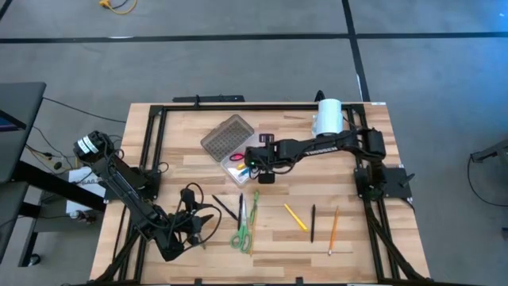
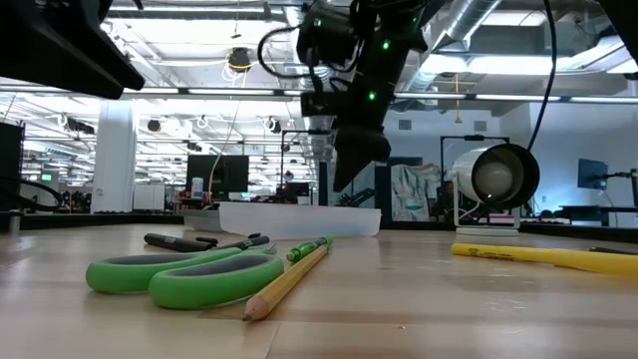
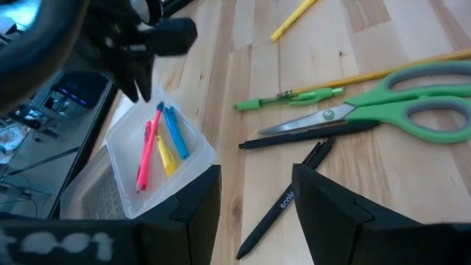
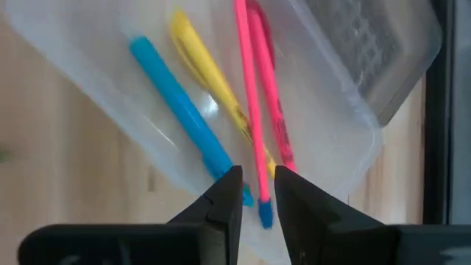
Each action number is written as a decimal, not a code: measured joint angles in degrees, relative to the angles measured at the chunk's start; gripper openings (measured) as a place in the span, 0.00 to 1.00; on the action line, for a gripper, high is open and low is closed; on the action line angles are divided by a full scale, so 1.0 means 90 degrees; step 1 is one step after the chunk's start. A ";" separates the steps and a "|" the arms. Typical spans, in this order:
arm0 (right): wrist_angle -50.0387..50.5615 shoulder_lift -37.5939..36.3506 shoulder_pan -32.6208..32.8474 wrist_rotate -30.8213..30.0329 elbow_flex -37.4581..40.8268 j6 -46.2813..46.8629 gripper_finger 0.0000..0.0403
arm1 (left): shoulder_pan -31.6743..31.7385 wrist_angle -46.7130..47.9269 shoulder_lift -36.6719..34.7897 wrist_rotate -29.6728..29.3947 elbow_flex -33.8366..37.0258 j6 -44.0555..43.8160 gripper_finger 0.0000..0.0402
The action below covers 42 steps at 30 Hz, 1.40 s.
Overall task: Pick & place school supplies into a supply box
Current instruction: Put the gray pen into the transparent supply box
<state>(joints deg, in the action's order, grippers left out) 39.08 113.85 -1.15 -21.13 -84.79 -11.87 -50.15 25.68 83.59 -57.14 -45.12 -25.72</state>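
Note:
The clear supply box [image 1: 240, 161] lies mid-table with its grey dotted lid [image 1: 226, 137] open. Inside it lie a blue pen [image 4: 180, 110], a yellow pen [image 4: 210, 81] and pink pens [image 4: 254, 110]; they also show in the left wrist view [image 3: 158, 147]. My right gripper [image 1: 262, 168] hangs just above the box [image 4: 257, 195], its fingers a narrow gap apart and empty. My left gripper [image 3: 257, 199] is open and empty, well above the table, to the left of two black pens [image 3: 283, 202] near the table's front left. Green scissors [image 1: 242, 232], a green pen [image 3: 291, 97] and a pencil [image 2: 289, 279] lie on the table.
A yellow pen [image 1: 296, 216], a black pen [image 1: 313, 222] and an orange pencil [image 1: 333, 230] lie on the table's right front. A white cylinder [image 1: 328, 117] lies at the far right. A black frame [image 1: 155, 135] runs along the table's edges.

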 joint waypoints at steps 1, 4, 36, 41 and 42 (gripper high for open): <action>-0.0009 -0.0074 0.0088 0.0000 0.0000 0.0046 0.19 | 0.0000 0.0027 0.0000 0.0094 0.0000 -0.0004 0.40; -0.0055 -0.0319 0.0454 -0.0006 -0.0009 0.0269 0.19 | 0.0000 0.0030 0.0000 0.0683 0.0006 -0.0003 0.40; -0.0007 -0.0756 0.6278 -0.4137 0.0310 0.3646 0.19 | 0.0881 -0.0996 0.0000 0.5380 0.0668 0.0037 0.40; -0.0064 -0.0756 0.6168 -0.4134 0.0441 0.3841 0.19 | 0.0759 -0.0346 0.0000 0.5330 0.0668 -0.0302 0.40; -0.0094 -0.0756 0.6146 -0.4127 0.0460 0.3841 0.19 | 0.0730 -0.0265 0.0000 0.5321 0.0668 -0.0355 0.40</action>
<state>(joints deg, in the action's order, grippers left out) 38.24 107.04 54.17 -58.26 -80.65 22.70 -43.58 23.30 83.59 -9.26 -39.11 -28.92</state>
